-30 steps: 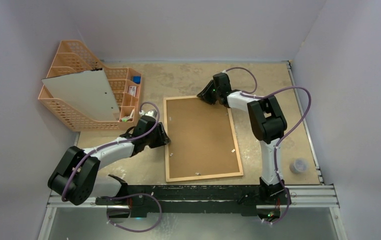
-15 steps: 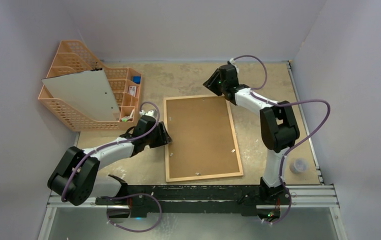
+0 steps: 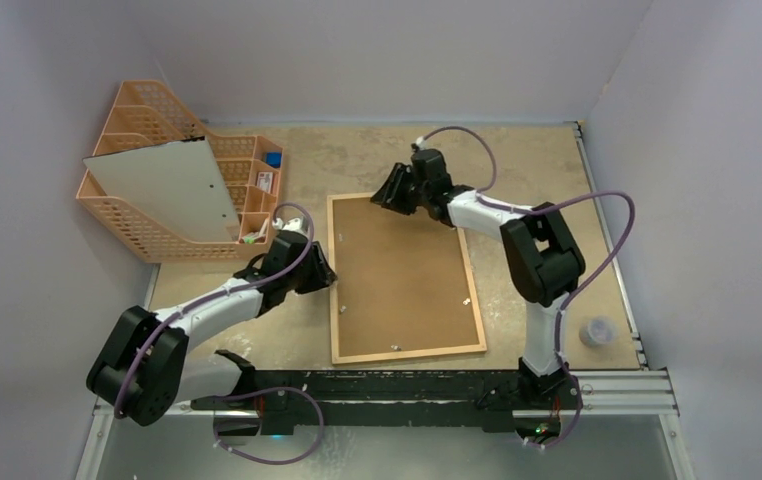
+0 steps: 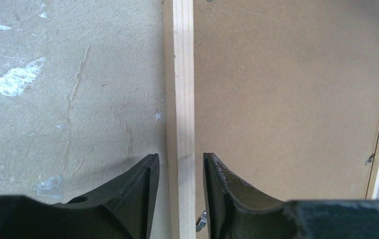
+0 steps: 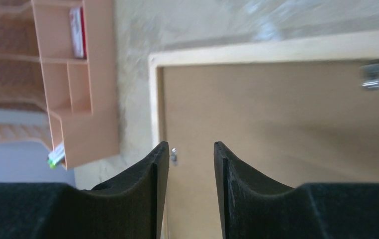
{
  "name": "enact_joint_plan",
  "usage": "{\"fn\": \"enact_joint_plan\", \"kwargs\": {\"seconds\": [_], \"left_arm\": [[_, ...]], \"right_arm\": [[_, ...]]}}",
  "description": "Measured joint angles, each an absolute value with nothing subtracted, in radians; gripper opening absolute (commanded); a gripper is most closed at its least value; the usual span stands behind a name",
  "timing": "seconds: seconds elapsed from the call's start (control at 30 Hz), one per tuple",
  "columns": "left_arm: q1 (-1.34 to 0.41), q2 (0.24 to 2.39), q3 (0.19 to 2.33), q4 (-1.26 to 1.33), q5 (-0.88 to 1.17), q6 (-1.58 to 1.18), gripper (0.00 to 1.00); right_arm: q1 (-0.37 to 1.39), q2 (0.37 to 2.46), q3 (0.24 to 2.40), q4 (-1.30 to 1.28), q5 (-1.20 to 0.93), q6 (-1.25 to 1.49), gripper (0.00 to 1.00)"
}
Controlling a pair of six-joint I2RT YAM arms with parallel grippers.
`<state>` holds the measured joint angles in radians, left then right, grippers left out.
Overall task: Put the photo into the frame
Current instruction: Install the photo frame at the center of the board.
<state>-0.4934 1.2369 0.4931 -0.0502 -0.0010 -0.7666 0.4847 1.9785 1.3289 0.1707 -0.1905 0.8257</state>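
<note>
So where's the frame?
In the top view the frame lies back-up in the middle of the table, between the left gripper at its left edge and the right gripper at its far edge.

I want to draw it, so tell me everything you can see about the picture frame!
The frame lies flat on the table, back side up. Its thin edging looks like pale wood, set around a brown hardboard back with small metal clips near the edges. The left gripper has open jaws straddling the frame's left rail. The right gripper is open over its far edge. No photo shows.
</note>
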Motion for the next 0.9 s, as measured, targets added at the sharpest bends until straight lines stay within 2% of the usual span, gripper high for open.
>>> {"fn": "enact_joint_plan", "kwargs": {"seconds": [0.3,0.57,0.9], "left_arm": [[-0.493,1.282,0.487,-0.029,-0.005,-0.771,0.31],[-0.492,1.283,0.486,-0.015,0.002,-0.771,0.25],[-0.492,1.283,0.486,-0.01,0.009,-0.77,0.23]], "right_arm": [[0.623,2.089,1.341,0.213,-0.257,0.883,0.35],[0.637,2.128,1.358,0.216,-0.261,0.916,0.32],[0.657,2.172,1.41,0.215,-0.276,0.924,0.26]]}}
